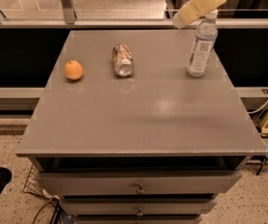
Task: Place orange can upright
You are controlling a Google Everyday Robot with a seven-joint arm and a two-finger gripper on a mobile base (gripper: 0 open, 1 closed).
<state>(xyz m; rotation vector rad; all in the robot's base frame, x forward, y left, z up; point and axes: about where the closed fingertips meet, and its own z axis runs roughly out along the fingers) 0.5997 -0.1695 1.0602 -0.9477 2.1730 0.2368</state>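
The orange can (123,59) lies on its side on the grey table (143,115), at the back left of centre, with a shiny silver end facing me. My gripper (180,17), cream-coloured, hangs in the air at the top right. It is just left of the cap of the clear water bottle (201,45) and well to the right of and above the can. It holds nothing that I can see.
A round orange fruit (73,70) sits left of the can. The water bottle stands upright at the back right. Drawers (138,185) are below the table front. A railing and a dark gap lie behind the table.
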